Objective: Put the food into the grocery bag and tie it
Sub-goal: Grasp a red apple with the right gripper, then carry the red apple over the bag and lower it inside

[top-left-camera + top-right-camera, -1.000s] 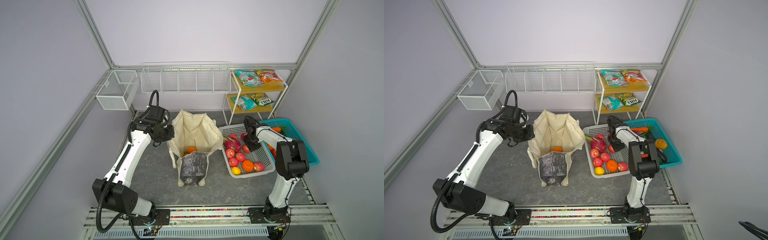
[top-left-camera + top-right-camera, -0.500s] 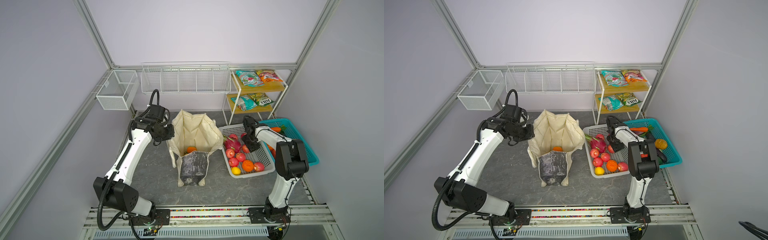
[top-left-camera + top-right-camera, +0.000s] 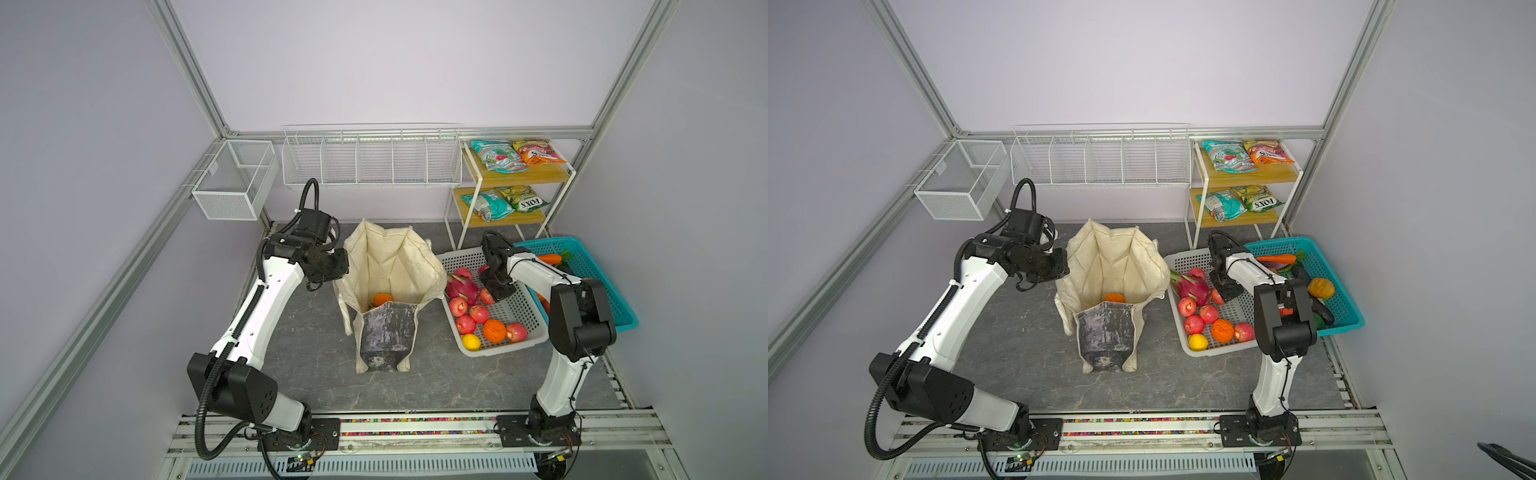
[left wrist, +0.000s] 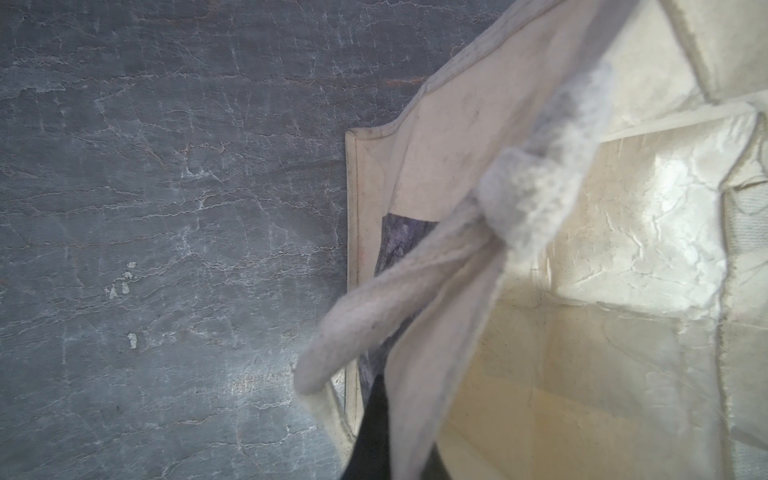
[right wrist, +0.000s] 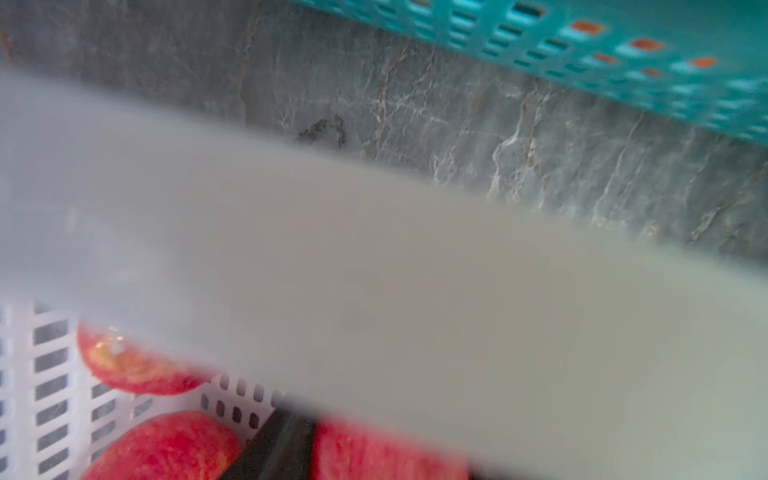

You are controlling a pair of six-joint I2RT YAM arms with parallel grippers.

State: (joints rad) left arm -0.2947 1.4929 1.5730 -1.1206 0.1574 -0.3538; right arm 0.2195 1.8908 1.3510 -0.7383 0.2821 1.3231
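Overhead, orange in bag, strap knot (wrist)

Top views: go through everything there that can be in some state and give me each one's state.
grocery bag, standing open, one orange inside.
left gripper, shut on the bag's rim.
white basket, part-filled, mostly apples.
right gripper, down among those apples; half open.
teal basket, holding vegetables.
snack packets, lying on the shelf, not yet bagged.
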